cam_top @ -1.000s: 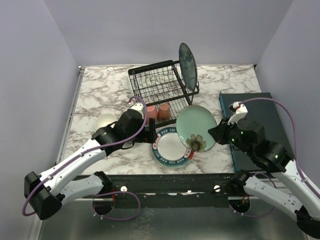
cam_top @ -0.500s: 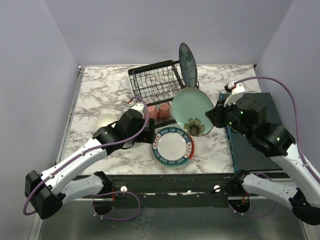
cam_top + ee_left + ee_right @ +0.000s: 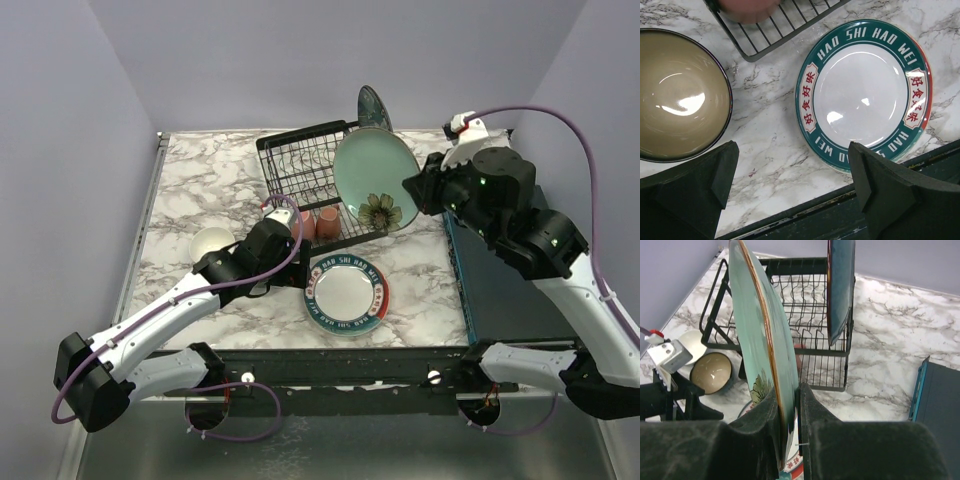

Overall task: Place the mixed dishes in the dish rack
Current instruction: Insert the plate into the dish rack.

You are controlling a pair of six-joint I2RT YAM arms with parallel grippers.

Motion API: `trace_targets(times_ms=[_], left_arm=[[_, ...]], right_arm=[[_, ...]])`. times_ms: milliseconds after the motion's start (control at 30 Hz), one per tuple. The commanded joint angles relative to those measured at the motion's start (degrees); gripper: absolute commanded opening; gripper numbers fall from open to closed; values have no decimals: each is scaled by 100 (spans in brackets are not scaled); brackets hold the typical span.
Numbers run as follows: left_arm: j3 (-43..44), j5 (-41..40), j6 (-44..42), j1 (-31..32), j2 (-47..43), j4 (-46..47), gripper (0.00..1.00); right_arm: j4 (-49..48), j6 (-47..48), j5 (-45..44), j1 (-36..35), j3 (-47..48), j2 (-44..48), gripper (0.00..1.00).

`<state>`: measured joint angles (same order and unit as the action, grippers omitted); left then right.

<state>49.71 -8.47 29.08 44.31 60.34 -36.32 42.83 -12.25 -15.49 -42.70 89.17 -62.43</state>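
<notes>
My right pincer (image 3: 787, 405) grips the pale green flowered round plate (image 3: 372, 180) upright at the black wire dish rack (image 3: 305, 160), upper centre, near the dark teal-blue round plate (image 3: 372, 105) already slotted. My left pincer (image 3: 792, 170) gapes empty; the lettered white plate (image 3: 345, 293) and tan-lined dark bowl (image 3: 675, 95) wait on the marble surface (image 3: 200, 180).

Each arm pairs white shells on its long links with blocky black housings at the joints and wrist. On the left arm (image 3: 150, 325), a black end cap (image 3: 85, 395) shows at 8 o'clock overhead. A purple cable (image 3: 530, 109) arcs over the right arm (image 3: 545, 250) from a small white plug (image 3: 462, 126) marked red; several green lights (image 3: 478, 183) dot its housing. On the left gripper (image 3: 792, 150) and right gripper (image 3: 787, 390), the fingers (image 3: 690, 192) are matte black, grainy wedges.
</notes>
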Motion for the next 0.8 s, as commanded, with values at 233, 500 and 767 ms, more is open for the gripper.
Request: trace_targets(times_ms=[233, 500, 767], left_arm=[[-102, -209, -7, -19, -92, -99, 99], [-93, -190, 2, -24, -59, -111, 99], [-93, -199, 2, -26, -92, -121, 99]], right_arm=[[-884, 299, -527, -29, 1270, -813, 0], [-969, 357, -491, -39, 1813, -1347, 0], [-1169, 665, -1064, -331, 2206, -1886, 0]])
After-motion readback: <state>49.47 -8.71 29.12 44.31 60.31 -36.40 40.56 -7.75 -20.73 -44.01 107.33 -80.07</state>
